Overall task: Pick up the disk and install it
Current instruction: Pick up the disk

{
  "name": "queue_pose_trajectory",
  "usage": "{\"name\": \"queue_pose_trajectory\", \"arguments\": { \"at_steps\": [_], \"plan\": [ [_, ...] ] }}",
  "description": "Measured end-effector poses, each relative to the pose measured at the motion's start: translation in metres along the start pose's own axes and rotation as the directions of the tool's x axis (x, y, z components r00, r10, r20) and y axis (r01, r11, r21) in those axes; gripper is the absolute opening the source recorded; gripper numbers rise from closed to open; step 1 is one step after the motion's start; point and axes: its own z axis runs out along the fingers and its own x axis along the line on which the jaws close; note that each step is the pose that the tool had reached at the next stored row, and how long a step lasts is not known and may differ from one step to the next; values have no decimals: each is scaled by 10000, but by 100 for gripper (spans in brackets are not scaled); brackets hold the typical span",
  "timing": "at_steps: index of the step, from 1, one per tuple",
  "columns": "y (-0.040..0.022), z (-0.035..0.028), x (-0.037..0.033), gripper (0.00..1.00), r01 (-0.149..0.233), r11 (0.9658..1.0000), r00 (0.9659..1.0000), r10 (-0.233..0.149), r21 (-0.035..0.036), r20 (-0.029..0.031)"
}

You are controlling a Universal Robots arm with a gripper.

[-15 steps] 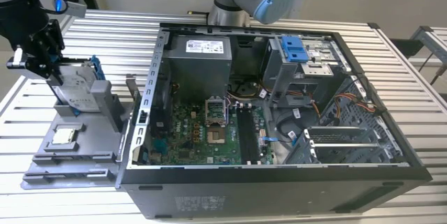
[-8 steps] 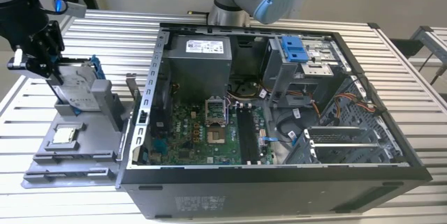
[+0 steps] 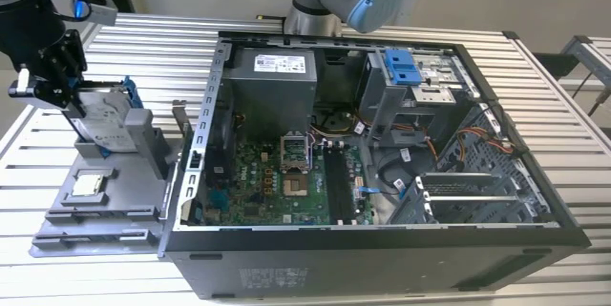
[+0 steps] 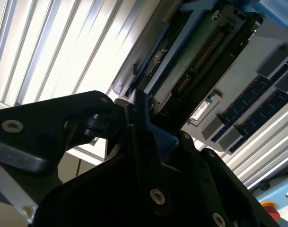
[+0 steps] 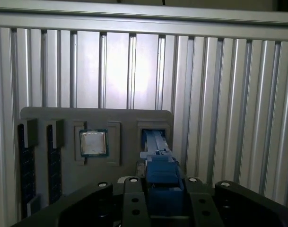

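The disk (image 3: 103, 121), a silver-grey drive with a white label in a blue bracket, stands on edge in a slot of the grey parts holder (image 3: 114, 206) at the exterior view's left. My black gripper (image 3: 69, 95) is over its upper end, shut on the blue bracket. In the first wrist view the bracket of the disk (image 5: 157, 151) runs down between the fingers of the gripper (image 5: 161, 198). The second wrist view looks along the disk's underside (image 4: 196, 52), with the gripper (image 4: 144, 125) clamped on the bracket's edge.
An open computer case (image 3: 382, 256) lies to the exterior view's right of the holder, with a blue drive bay (image 3: 404, 66) at its far side. A square processor chip (image 3: 89, 184) and memory modules (image 5: 26, 161) sit in the holder. The table is ribbed metal.
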Motion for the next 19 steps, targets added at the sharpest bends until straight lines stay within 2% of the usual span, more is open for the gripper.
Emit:
{"name": "queue_pose_trajectory", "arguments": {
  "at_steps": [8, 19],
  "plan": [
    [1, -1, 22, 0, 0, 10000, 10000, 0, -2, -1],
    [1, 0, 16, 0, -2, 10000, 10000, 2, 0, 0]
  ]
}}
